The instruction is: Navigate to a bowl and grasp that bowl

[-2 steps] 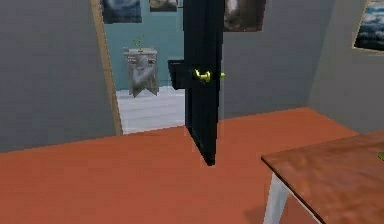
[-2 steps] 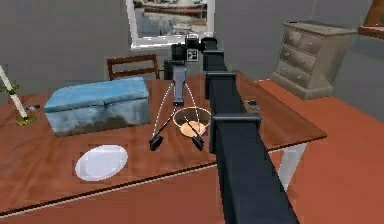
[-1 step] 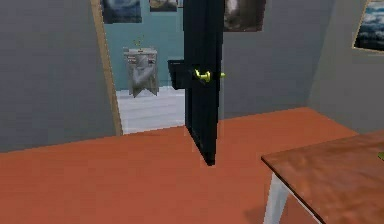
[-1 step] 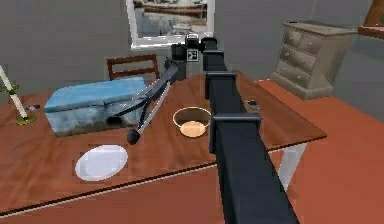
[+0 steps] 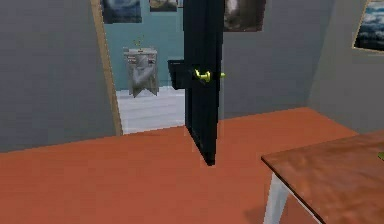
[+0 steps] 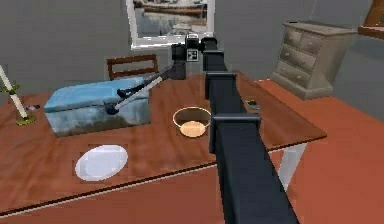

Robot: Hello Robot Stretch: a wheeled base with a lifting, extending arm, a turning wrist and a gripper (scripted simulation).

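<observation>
**Arm side view.** The bowl [image 6: 192, 121], tan with a pale inside, stands upright on the wooden table [image 6: 150, 140]. It is near the table's middle and just left of the dark arm [image 6: 235, 130], which crosses the tabletop from the near edge toward the far side. A white plate [image 6: 101, 162] lies nearer and to the left, apart from the bowl. Farther back and left rests a blue box [image 6: 90, 108]. The gripper [image 6: 126, 96] reaches leftward from the arm's far end, its thin fingers [image 6: 140, 89] lying against the box's top; whether the claw grasps anything cannot be told. A pale candle [image 6: 8, 85] stands at the table's left end, and a small dark object [image 6: 252, 104] lies right of the arm. Beyond the table are a wooden chair [image 6: 132, 67], a framed picture [image 6: 172, 20] on the grey wall and a pale dresser [image 6: 308, 58] at far right.

**Forward view.** A dark door [image 5: 205, 90] with a brass handle [image 5: 205, 75] stands ajar over the red-brown floor [image 5: 120, 180], with a table corner [image 5: 330, 175] at near right
</observation>
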